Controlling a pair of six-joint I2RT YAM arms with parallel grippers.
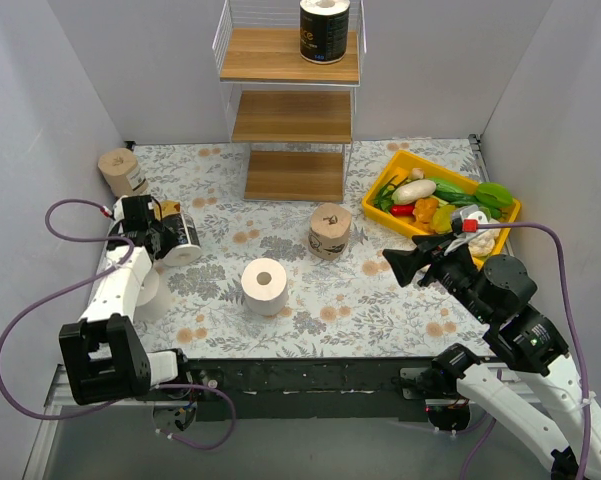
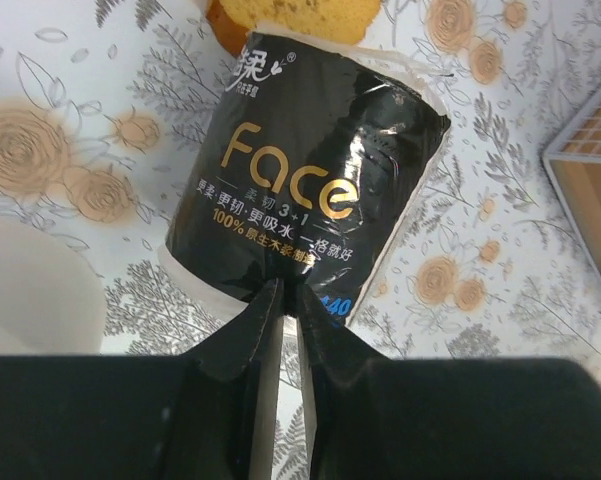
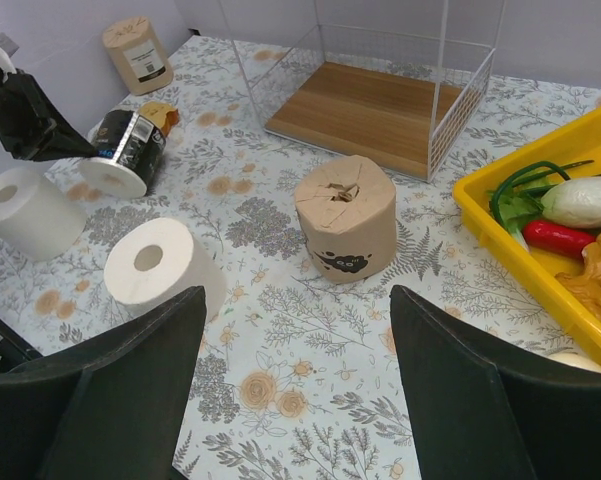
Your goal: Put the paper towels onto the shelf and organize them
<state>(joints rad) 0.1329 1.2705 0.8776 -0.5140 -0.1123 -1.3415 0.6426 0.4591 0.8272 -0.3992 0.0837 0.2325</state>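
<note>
The shelf [image 1: 292, 117] stands at the back with one black roll [image 1: 325, 30] upright on its top board. A second black roll [image 1: 180, 238] lies on its side at the left. My left gripper [image 1: 158, 232] is shut on its near edge, seen in the left wrist view [image 2: 288, 295] pinching the "Face" wrapper [image 2: 300, 190]. One tan roll [image 1: 123, 170] stands far left, another [image 1: 330, 231] mid-table. One white roll [image 1: 265, 286] sits in the centre, another [image 1: 145, 290] by my left arm. My right gripper [image 1: 400, 265] is open and empty, above the cloth short of the tan roll [image 3: 345, 215].
A yellow tray [image 1: 380, 185] of vegetables sits at the right, next to the shelf's bottom board [image 3: 380, 115]. A small orange-brown piece [image 1: 168, 210] lies just beyond the lying black roll. Grey walls close in on the left, back and right.
</note>
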